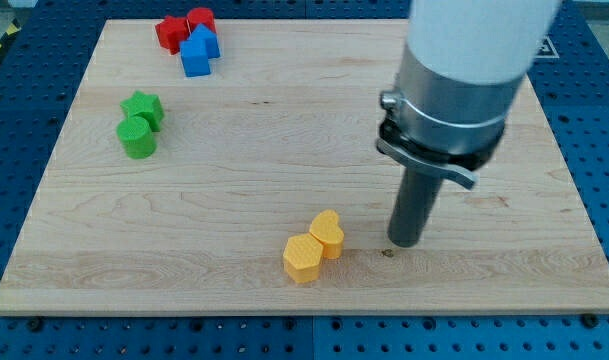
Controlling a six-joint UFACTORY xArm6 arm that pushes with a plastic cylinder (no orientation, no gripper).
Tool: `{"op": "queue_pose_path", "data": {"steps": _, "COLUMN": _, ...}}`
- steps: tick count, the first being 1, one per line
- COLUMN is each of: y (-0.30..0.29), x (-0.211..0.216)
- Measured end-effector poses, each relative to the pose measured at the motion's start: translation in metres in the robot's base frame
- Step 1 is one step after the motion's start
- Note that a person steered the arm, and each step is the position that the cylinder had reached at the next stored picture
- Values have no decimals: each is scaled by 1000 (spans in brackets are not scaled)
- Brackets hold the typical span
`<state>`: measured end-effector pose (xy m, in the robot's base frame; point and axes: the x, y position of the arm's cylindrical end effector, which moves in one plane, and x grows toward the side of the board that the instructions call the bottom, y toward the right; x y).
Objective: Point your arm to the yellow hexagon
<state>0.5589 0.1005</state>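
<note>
Near view's bottom: yellow hexagon [302, 258], flat-topped | touching yellow heart [327, 233] | my tip [402, 243] rightward

single high oblique view over board [284, 180]

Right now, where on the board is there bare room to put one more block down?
Free: the middle, between the green blocks and my tip, and the bottom-left corner. Crowded: the top-left, with red blocks and blue block, and around the yellow hexagon and yellow heart.
</note>
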Motion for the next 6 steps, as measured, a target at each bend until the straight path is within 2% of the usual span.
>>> {"op": "queue_pose_path", "data": {"steps": 1, "y": -4, "x": 22}}
{"op": "queue_pose_path", "data": {"steps": 2, "y": -61, "x": 43}}
{"op": "queue_pose_path", "data": {"steps": 4, "y": -93, "x": 60}}
{"op": "queue_pose_path", "data": {"steps": 6, "y": -116, "x": 59}}
